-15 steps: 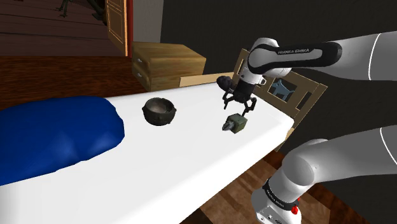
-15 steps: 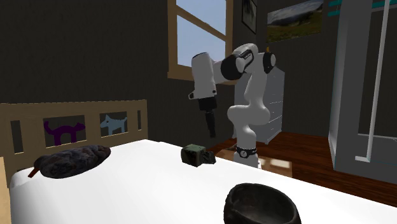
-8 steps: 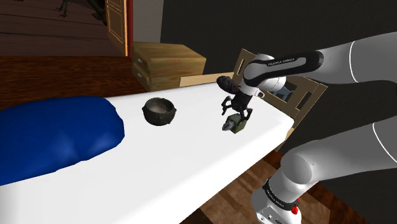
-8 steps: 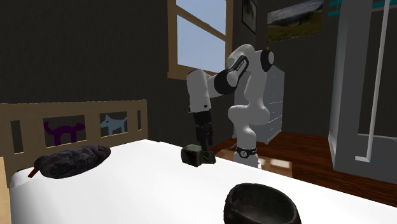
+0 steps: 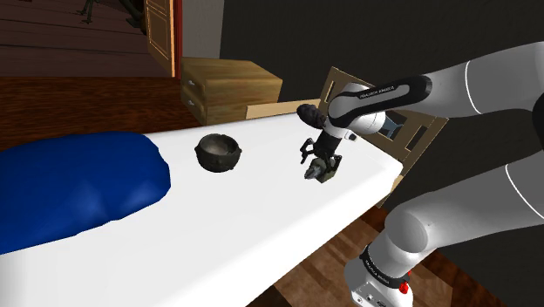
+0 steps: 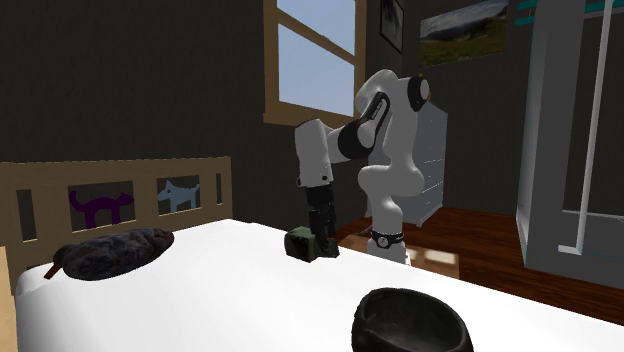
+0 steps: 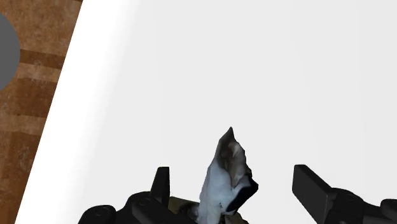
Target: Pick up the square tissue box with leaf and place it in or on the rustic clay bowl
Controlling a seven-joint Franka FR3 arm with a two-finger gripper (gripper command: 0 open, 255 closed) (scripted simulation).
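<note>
Blue cushion (image 5: 78, 183): laid on the white bed (image 5: 218, 235), far off to the left of the claw (image 5: 319, 164) in the shoulder view.
Dark cushion (image 6: 110, 252): a lumpy, dark shape rested on the bed by the wooden bed frame (image 6: 120, 180), well to the left of the claw (image 6: 322, 238) in the second exterior view.
Clay bowl (image 5: 217, 152): a dark, round bowl set upright on the bed, well apart from the claw and to its left in the shoulder view. In the second exterior view it (image 6: 412, 322) is seen in the foreground, below and to the right of the claw.
Wooden drawers (image 5: 228, 87): placed beyond the bed, above and to the left of the claw in the shoulder view.
Claw: pointed down at the tissue box (image 5: 326, 173). Its fingers (image 7: 163, 183) are held apart on either side of the box top, and no contact with the box is seen.
Tissue box: a small, dark greenish box rested on the bed sheet directly under the claw, close to the bed's near edge. In the second exterior view its body (image 6: 303, 243) is seen just to the left of the lowered fingers.
Tissue tuft (image 7: 224, 175): a white and grey tuft raised between the two parted fingers, touched by neither.
Wooden floor (image 7: 32, 127): seen past the bed's edge, off to one side of the claw.
</note>
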